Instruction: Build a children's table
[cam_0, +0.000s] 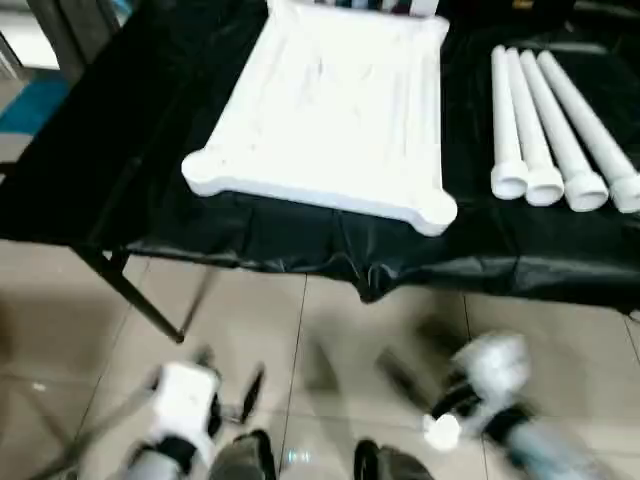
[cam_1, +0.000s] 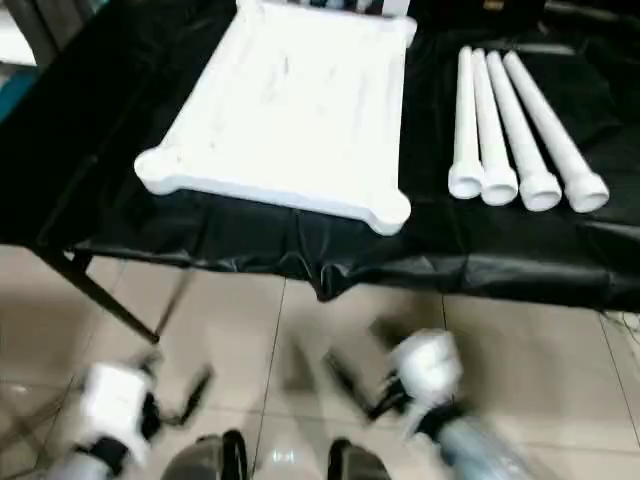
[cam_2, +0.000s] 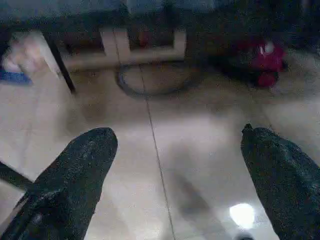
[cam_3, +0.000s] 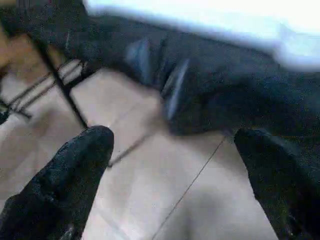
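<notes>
Hanging spread wide and empty over the floor tiles (cam_0: 560, 340), left gripper (cam_0: 228, 385) and right gripper (cam_0: 400, 375); tabletop (cam_0: 330, 110) and four legs (cam_0: 560, 125) lie beyond them on the black cloth (cam_0: 130, 130).

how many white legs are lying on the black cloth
4, side by side to the right of the table top: leg one, leg two, leg three, leg four. None looks hidden.

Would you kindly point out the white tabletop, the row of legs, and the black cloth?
tabletop (cam_0: 330, 110), left eye view, middle of its surface
legs (cam_0: 545, 120), left eye view, second leg's shaft
black cloth (cam_0: 120, 170), left eye view, bare part
</notes>
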